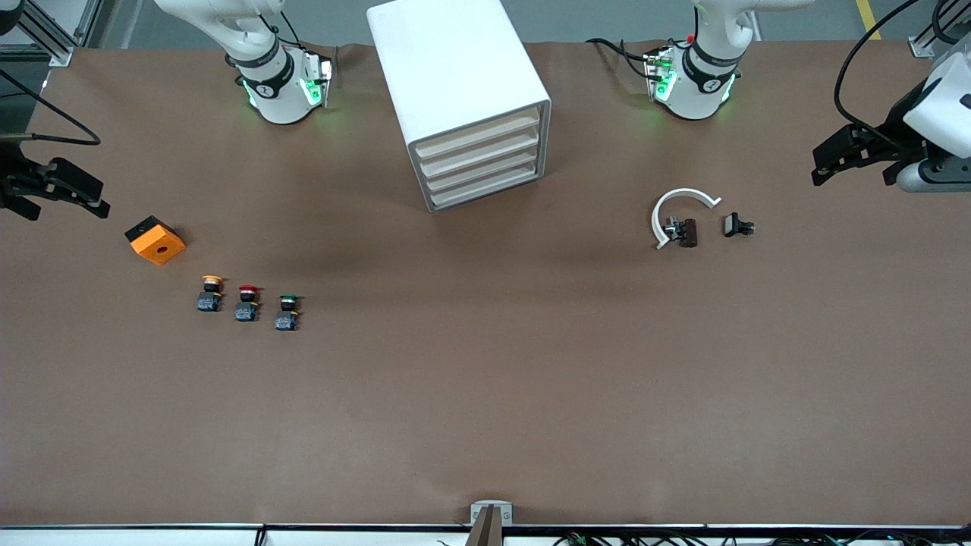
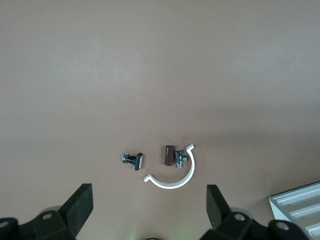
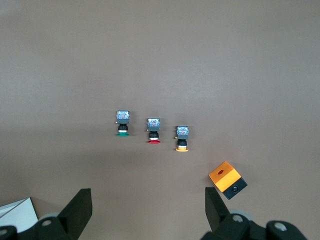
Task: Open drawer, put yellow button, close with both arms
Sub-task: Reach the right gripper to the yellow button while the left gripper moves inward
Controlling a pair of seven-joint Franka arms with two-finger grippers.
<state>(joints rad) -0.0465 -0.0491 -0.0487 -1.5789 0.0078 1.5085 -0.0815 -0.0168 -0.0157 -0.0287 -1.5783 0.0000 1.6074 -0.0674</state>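
Observation:
The white cabinet (image 1: 455, 68) stands between the two arm bases with all four cream drawer fronts shut; the drawer (image 1: 479, 136) is the topmost. The yellow button (image 1: 210, 293) stands toward the right arm's end of the table, at the end of a row with a red-capped button (image 1: 247, 302) and a green-capped button (image 1: 287, 312). It also shows in the right wrist view (image 3: 182, 138). My right gripper (image 1: 64, 199) (image 3: 148, 212) is open and empty, up over the right arm's end. My left gripper (image 1: 838, 168) (image 2: 150, 210) is open and empty, up over the left arm's end.
An orange and black box (image 1: 155, 240) (image 3: 227, 179) lies beside the buttons, nearer the right gripper. A white curved piece (image 1: 679, 205) (image 2: 175, 179), a brown and metal part (image 1: 683, 231) and a small black part (image 1: 737, 225) lie toward the left arm's end.

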